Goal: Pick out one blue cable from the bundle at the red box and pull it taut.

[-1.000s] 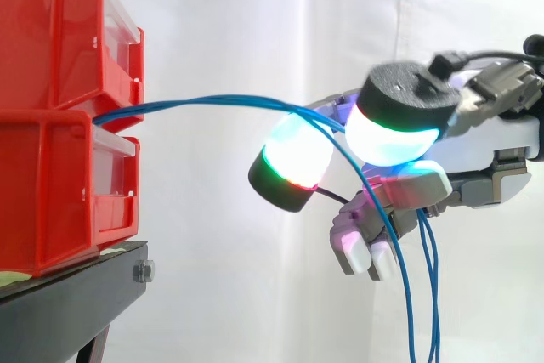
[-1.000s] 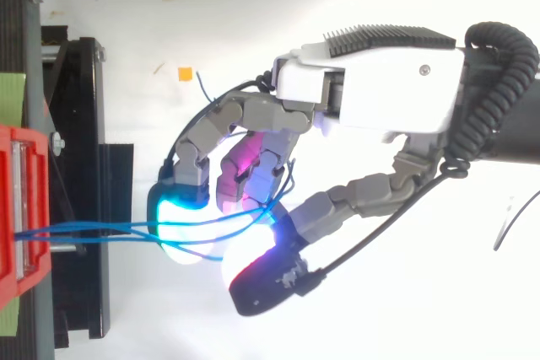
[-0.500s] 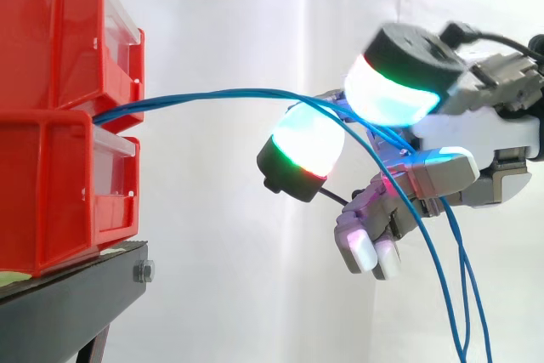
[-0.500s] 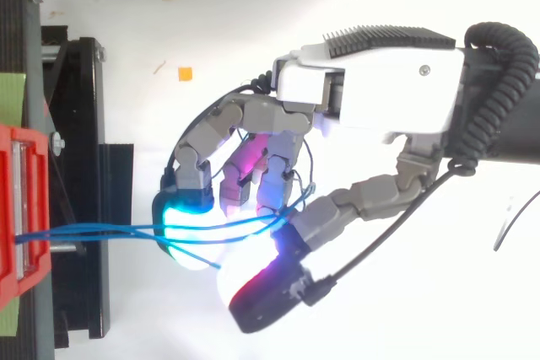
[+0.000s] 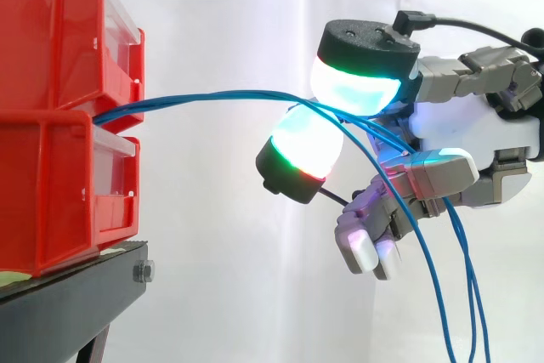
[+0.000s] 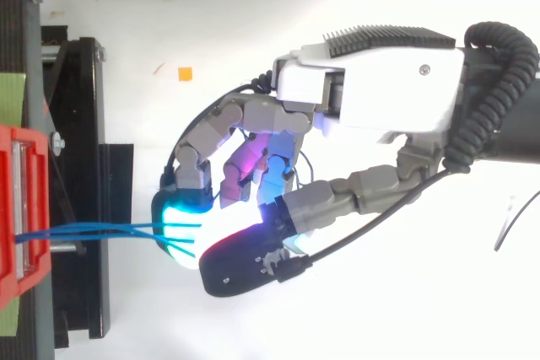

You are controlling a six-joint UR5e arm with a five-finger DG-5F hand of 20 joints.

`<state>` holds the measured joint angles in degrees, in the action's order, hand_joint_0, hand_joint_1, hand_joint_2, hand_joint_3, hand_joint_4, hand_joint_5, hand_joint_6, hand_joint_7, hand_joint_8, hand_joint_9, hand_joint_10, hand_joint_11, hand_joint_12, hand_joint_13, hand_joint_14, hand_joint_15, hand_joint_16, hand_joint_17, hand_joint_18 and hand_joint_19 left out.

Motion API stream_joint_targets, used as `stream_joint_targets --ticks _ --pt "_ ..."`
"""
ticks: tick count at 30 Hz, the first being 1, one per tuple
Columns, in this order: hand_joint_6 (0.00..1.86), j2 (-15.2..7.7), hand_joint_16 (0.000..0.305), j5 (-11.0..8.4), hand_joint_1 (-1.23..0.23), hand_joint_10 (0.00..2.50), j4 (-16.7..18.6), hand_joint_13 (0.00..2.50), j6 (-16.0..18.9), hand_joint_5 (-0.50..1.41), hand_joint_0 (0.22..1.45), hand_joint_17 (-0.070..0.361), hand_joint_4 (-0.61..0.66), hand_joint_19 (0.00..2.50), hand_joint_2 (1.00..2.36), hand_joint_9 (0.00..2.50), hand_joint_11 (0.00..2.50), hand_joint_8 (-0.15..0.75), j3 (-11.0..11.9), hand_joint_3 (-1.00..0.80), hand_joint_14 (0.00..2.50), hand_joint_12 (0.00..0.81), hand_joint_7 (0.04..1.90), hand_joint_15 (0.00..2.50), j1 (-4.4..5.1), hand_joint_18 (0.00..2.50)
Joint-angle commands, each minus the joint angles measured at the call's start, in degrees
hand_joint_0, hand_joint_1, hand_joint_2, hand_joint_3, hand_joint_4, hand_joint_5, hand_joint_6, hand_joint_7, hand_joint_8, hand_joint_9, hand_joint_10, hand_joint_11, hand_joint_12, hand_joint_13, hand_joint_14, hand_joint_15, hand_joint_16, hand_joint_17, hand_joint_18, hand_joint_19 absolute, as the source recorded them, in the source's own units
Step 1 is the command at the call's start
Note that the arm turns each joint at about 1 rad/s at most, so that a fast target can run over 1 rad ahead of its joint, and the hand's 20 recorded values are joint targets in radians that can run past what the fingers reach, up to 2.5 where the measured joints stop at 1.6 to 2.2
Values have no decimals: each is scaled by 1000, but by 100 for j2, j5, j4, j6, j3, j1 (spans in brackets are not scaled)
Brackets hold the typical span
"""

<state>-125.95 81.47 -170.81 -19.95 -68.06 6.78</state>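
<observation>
Running rightward from the seam between the two stacked red bins (image 5: 51, 193), the blue cables (image 5: 204, 98) lie nearly level with a slight upward bow, their long axis pointing straight from the bins to the hand (image 5: 476, 138). The bins stand at the left on a black stand (image 5: 68, 303), and the hand is well apart from them on the right, so a taut pull would, I judge, go right along that same line.

The hand is closed in a pinch. Its glowing thumb pad (image 5: 357, 87) sits above and a finger pad (image 5: 299, 146) below, with the strands passing between them where the two pads meet; the other fingers are curled underneath. From above, the cables (image 6: 101, 229) run into the lit pad, where the thumb covers them. Several strands enter the pinch, and I cannot tell whether one is held or all of them.

Right of the pinch the cables fall away slack, hanging down out of view at the bottom.

Whatever the bins hold is hidden behind their red walls, as is the exact spot where the cables begin.
</observation>
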Motion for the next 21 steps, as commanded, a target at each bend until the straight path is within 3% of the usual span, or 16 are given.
stream_joint_targets --ticks 1,7,13,16,21 --pt "876 0 62 0 -668 26 4 920 0 -85 611 139 19 792 1016 1445 1102 308 3 -110 20 444 814 615 -1 815" --pt "900 0 58 0 -786 27 4 852 0 -101 633 131 53 784 1019 1360 1121 296 -6 -99 21 426 795 621 -1 737" --pt "914 0 53 0 -924 27 -5 805 -18 -113 740 120 -57 775 1021 1319 1131 276 3 -209 23 399 918 610 -1 694" --pt "947 0 51 0 -950 29 -13 815 -9 -104 789 114 -137 787 1016 1374 1157 260 3 -296 24 385 837 597 -1 694" --pt "943 0 47 9 -952 30 -22 882 -9 -76 836 107 -193 812 1008 1486 1167 241 3 -415 24 367 958 619 -1 718"
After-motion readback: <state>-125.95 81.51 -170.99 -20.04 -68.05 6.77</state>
